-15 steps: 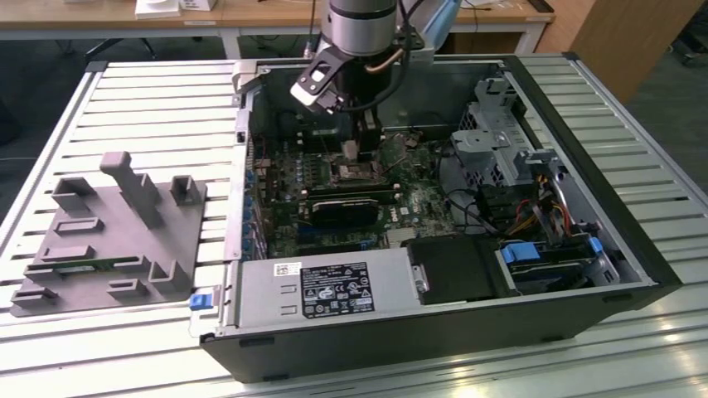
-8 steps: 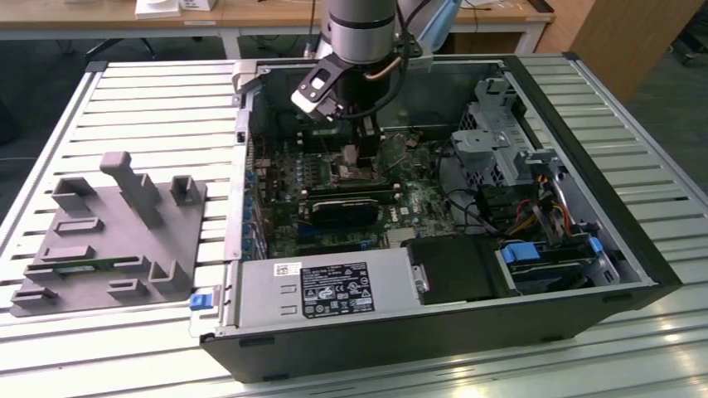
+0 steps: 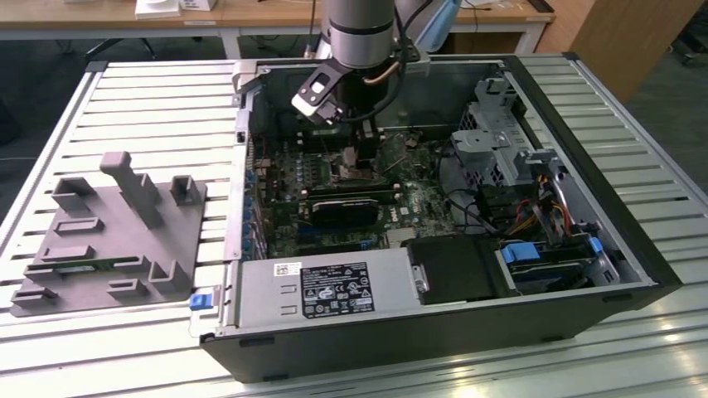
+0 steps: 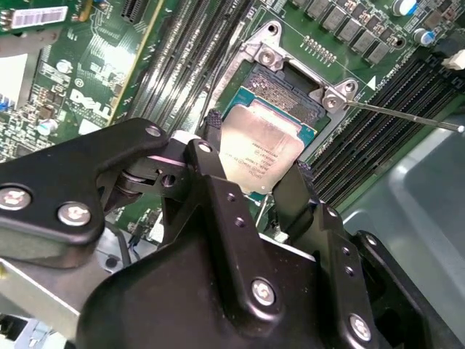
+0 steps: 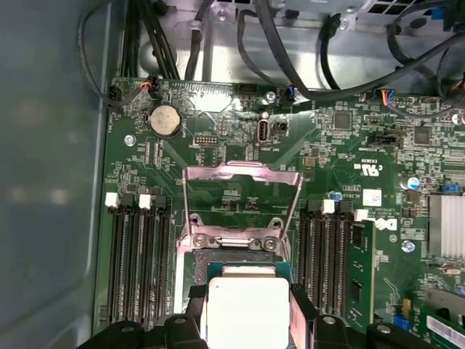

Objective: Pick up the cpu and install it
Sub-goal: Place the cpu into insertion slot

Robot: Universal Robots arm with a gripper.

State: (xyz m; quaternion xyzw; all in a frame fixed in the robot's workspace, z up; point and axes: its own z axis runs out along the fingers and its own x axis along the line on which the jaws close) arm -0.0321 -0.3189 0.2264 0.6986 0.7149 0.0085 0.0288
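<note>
The hand [image 4: 258, 154] clasped the cpu [image 4: 263, 149] by its edges; the first wrist view showed a raised metal frame [image 5: 243, 172] just beyond.

Silvery-grey cpu [image 4: 261, 149], green motherboard [image 5: 341, 145]

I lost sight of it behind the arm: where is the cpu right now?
In both wrist views the cpu is gripped between the fingers of the gripper, over the open socket on the green board, with memory slots on either side.

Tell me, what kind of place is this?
Probably a robotics lab or workshop: an open computer case lies on a slatted metal table, and a pincer holds a chip inside it.
</note>
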